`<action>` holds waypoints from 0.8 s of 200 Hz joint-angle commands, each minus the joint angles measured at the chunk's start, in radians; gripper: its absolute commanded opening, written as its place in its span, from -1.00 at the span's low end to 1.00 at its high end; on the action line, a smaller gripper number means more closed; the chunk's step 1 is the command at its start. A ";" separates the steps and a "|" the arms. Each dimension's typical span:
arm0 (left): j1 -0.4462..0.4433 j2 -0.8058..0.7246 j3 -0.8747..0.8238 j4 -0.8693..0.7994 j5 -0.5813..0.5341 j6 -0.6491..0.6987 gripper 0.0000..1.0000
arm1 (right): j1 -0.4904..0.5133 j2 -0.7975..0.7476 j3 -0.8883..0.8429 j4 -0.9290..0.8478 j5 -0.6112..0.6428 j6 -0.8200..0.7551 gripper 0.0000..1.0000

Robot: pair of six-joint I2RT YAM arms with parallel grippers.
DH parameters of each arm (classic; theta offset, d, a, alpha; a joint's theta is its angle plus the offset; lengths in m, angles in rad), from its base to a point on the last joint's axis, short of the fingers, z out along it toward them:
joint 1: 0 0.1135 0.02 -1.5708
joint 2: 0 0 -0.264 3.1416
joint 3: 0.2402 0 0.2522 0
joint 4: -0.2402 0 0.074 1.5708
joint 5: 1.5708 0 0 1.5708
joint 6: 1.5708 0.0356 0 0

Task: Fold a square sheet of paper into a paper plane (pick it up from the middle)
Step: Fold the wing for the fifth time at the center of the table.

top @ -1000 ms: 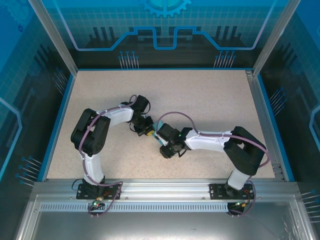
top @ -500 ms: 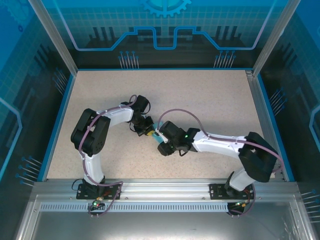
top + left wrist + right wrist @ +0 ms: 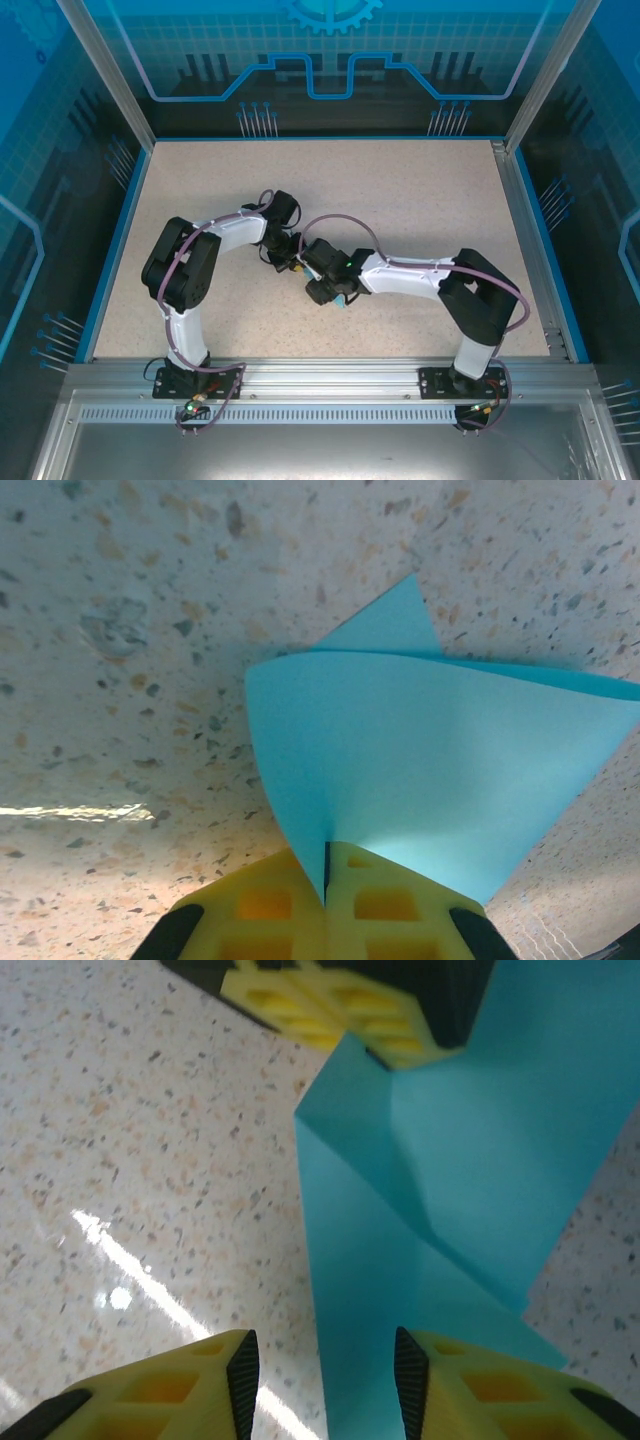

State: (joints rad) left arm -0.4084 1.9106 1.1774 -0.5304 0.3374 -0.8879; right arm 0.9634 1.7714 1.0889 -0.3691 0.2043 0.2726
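- Two grippers meet near the middle of the table, and I watch them from far away.
- My left gripper is squeezed tight. Its yellow fingers press together on one corner of the blue paper.
- That paper is folded over and bent, not flat. One pointed flap pokes up behind the top fold.
- My right gripper is partly open, with its two yellow fingers standing apart.
- One long strip of the paper runs down into the gap between those fingers. I see no squeeze on it, so this gripper holds nothing.
- From the right wrist camera, the left gripper sits at the top, pinching the far end of the paper.
- From above, a small bit of blue peeks out just beside the right gripper.
- I cannot tell if the paper touches the table or hangs just over it.
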 commanded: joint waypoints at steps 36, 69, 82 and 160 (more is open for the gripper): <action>0.004 0.005 0.024 -0.040 0.023 0.009 -0.96 | 0.045 0.053 0.022 -0.014 0.176 -0.024 -0.19; 0.004 0.005 0.024 -0.039 0.024 0.007 -0.96 | 0.045 0.073 0.017 0.006 0.187 -0.026 -0.25; 0.005 0.005 0.024 -0.039 0.026 0.007 -0.96 | 0.046 0.080 0.017 0.014 0.186 -0.024 -0.32; 0.004 -0.036 0.029 -0.048 0.023 0.003 -0.87 | 0.044 0.052 -0.026 0.042 0.196 -0.011 -0.83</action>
State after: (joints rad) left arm -0.4084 1.9102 1.1778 -0.5331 0.3374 -0.8879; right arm 0.9943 1.8423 1.0920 -0.3523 0.3866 0.2539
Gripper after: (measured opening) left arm 0.060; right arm 0.119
